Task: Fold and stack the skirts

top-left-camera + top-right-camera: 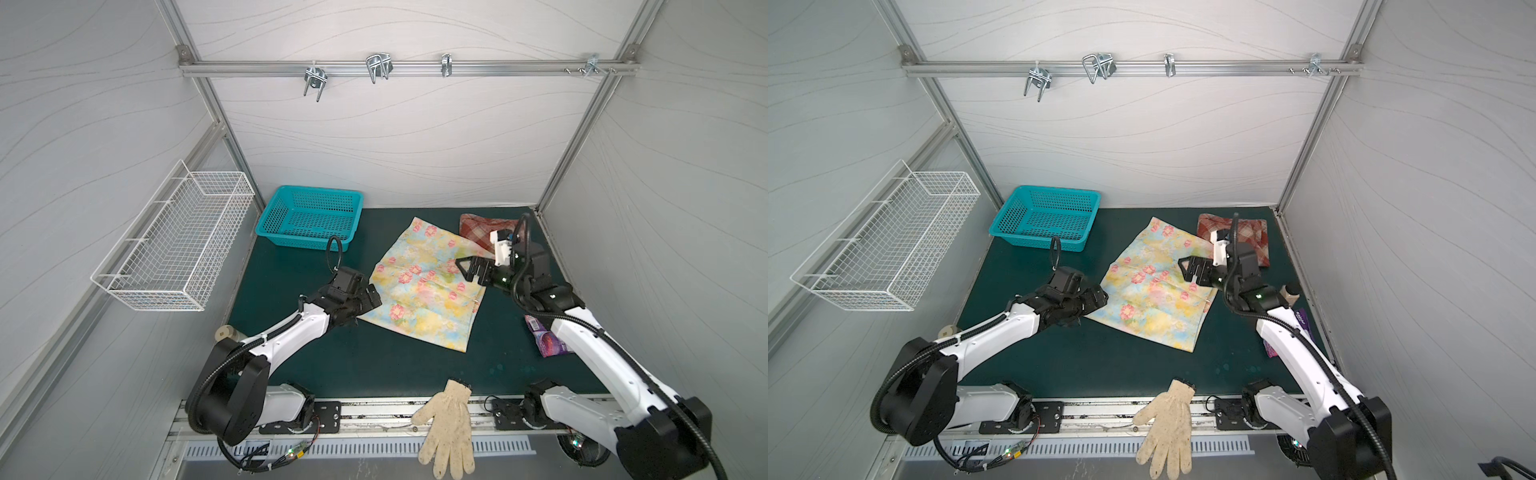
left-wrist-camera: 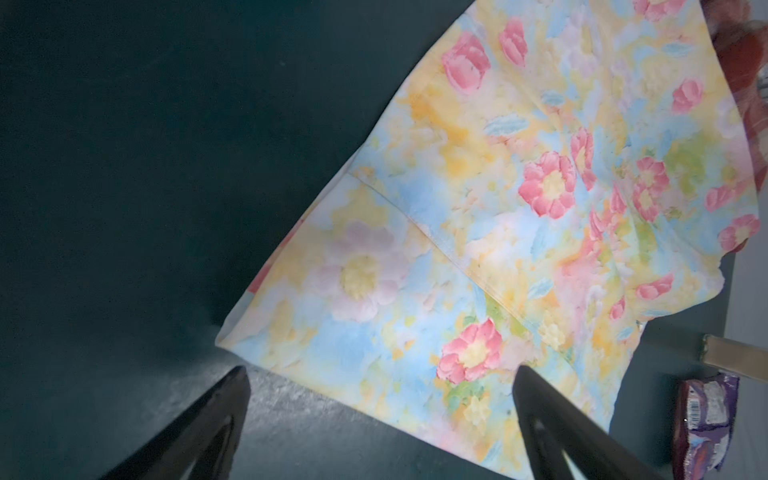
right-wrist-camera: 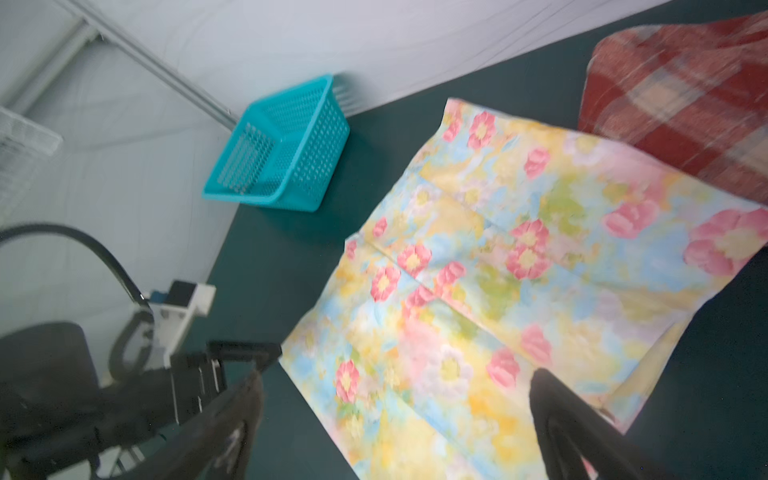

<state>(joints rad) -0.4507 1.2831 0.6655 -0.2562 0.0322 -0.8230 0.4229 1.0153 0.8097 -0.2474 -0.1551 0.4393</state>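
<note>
The thin floral skirt (image 1: 424, 291) (image 1: 1154, 295) lies spread flat in the middle of the green mat. Behind it, at the back right, the plaid skirt (image 1: 478, 226) (image 1: 1258, 243) lies folded, and the floral cloth's far edge overlaps it (image 3: 685, 104). My left gripper (image 1: 370, 301) (image 2: 378, 374) is open low at the floral skirt's left corner (image 2: 498, 208), one finger over the cloth and one over the mat. My right gripper (image 1: 469, 270) (image 3: 395, 374) hangs open above the skirt's right side (image 3: 498, 270), holding nothing.
A teal basket (image 1: 309, 218) stands at the back left, and a white wire basket (image 1: 174, 245) hangs on the left wall. A cream glove (image 1: 446, 424) lies over the front rail. A purple packet (image 1: 544, 340) lies under the right arm.
</note>
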